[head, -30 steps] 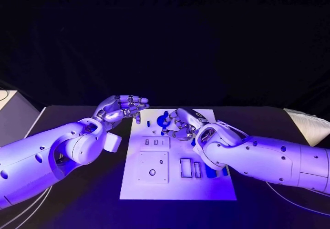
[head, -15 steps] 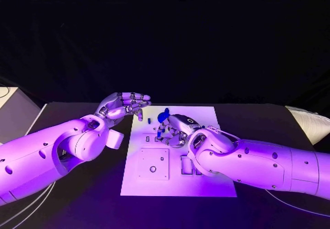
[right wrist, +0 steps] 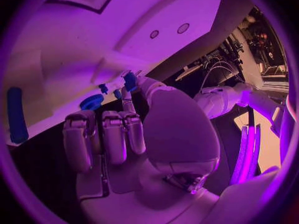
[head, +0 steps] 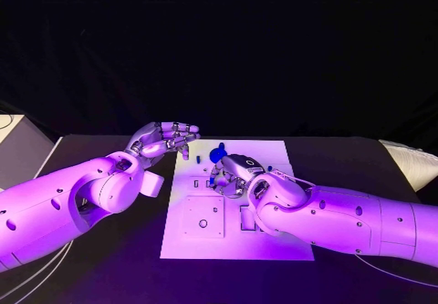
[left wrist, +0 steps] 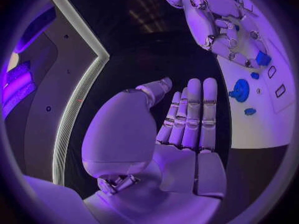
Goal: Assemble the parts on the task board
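Black table (head: 109, 253), right robot hand (head: 233, 174) curled.

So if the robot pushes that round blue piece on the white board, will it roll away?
Probably not far. The round blue piece looks flat like a disc, lying on the task board, so it would likely slide. It looks small, so probably light and stiff.

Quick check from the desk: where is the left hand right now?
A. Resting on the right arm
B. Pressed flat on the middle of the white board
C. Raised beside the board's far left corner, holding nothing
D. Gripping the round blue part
C: in the head view the left hand hangs beside the far left corner of the white board, palm sideways with nothing in it.
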Robot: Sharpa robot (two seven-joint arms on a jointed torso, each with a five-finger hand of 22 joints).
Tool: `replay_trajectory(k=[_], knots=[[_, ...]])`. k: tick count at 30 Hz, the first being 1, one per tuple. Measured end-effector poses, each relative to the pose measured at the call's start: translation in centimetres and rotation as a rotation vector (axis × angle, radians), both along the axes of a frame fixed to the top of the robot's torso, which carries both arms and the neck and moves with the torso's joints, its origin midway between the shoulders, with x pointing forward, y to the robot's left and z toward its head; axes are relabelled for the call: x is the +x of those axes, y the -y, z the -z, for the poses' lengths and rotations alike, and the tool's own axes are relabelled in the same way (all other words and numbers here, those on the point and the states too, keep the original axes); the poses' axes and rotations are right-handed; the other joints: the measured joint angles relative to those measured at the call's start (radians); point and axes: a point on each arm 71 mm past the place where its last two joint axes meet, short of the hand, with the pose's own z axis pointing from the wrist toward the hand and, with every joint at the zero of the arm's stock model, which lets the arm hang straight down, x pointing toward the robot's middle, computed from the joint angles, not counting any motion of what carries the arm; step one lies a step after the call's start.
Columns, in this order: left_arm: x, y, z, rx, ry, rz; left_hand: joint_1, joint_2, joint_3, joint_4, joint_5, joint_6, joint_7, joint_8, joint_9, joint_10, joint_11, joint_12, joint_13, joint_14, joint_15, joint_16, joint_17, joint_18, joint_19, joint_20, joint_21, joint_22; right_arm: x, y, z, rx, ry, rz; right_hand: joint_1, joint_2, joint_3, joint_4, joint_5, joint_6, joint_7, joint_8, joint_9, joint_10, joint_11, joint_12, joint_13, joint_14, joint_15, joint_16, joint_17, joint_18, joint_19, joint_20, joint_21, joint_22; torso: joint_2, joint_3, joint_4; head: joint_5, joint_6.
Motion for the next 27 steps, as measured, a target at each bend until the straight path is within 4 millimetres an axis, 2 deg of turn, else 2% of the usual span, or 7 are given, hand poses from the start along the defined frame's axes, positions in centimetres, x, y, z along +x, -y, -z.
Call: replay_trajectory(k=[17, 23, 27], knots=[[0.01, -0.05, 0.02, 0.001, -0.001, -0.001, 0.0, 0.0, 0.0, 0.0, 0.0, 0.0, 0.0, 0.0, 0.0, 0.0, 0.0, 0.0, 0.0, 0.0, 0.0, 0.0, 0.0, 0.0, 0.0, 0.0, 0.0, 0.0, 0.46, -0.1, 0.21, -0.04, 0.03, 0.012, -0.003, -0.003, 0.0, 0.0, 0.0, 0.002, -0.002, -0.001, -0.001, 0.0, 0.0, 0.0, 0.0, 0.0, 0.0, 0.0, 0.0, 0.0, 0.0, 0.0, 0.0, 0.0, 0.0, -0.0003, 0.0006, 0.002, 0.003], [0.01, -0.06, 0.03, 0.001, -0.002, -0.001, 0.0, 0.0, 0.0, 0.0, 0.0, 0.0, 0.0, 0.0, 0.0, 0.0, 0.0, 0.0, 0.0, 0.0, 0.0, 0.0, 0.0, 0.0, 0.0, 0.0, 0.0, 0.0, 0.58, 0.01, 0.38, -0.054, 0.029, 0.014, -0.016, -0.016, 0.0, 0.0, 0.0, 0.006, -0.006, -0.001, 0.0, 0.0, 0.0, 0.0, 0.0, 0.0, 0.0, 0.0, 0.0, 0.0, 0.0, 0.0, 0.0, 0.0, 0.0, 0.0003, 0.0, 0.002, 0.003], [0.01, -0.07, 0.03, 0.002, -0.002, -0.001, 0.0, 0.0, 0.0, 0.0, 0.0, 0.0, 0.0, 0.0, 0.0, 0.0, 0.0, 0.0, 0.0, 0.0, 0.0, 0.0, 0.0, 0.0, 0.0, 0.0, 0.0, 0.0, 0.6, 0.03, 0.44, -0.061, 0.027, 0.012, -0.019, -0.02, -0.003, -0.003, -0.008, -0.002, 0.002, 0.0, 0.0, 0.0, 0.0, 0.0, 0.0, 0.0, 0.0, 0.0, 0.0, 0.0, 0.0, 0.0, 0.0, 0.0, -0.001, 0.0004, -0.0003, 0.003, 0.002]])
